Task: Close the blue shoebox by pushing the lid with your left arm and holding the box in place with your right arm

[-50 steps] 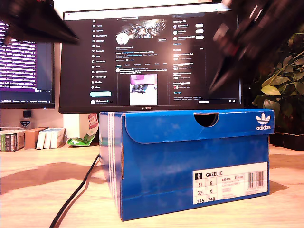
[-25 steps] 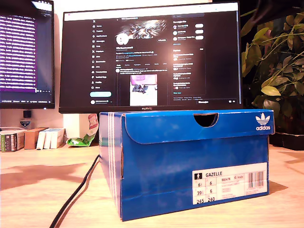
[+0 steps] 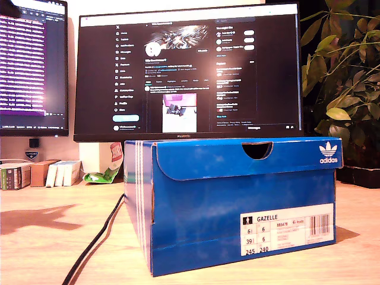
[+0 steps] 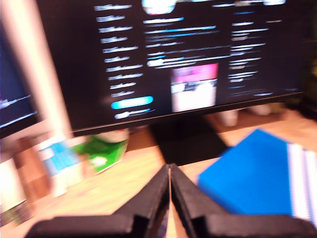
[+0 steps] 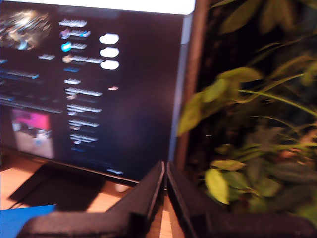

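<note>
Shoebox (image 3: 237, 202), of blue card with white side stripes and a printed label, was seen standing on the wooden desk (image 3: 47, 237) in front of the central monitor (image 3: 187, 71), its flat lid (image 3: 237, 155) lying down along the top edge. The closing step was judged finished, or nearly so; at most a check press was called for. Neither gripper touched the box: my first gripper (image 4: 169, 186) was seen pressed together above the desk, and my second gripper (image 5: 165, 181) likewise, facing the leafy plant (image 5: 247, 124).
</note>
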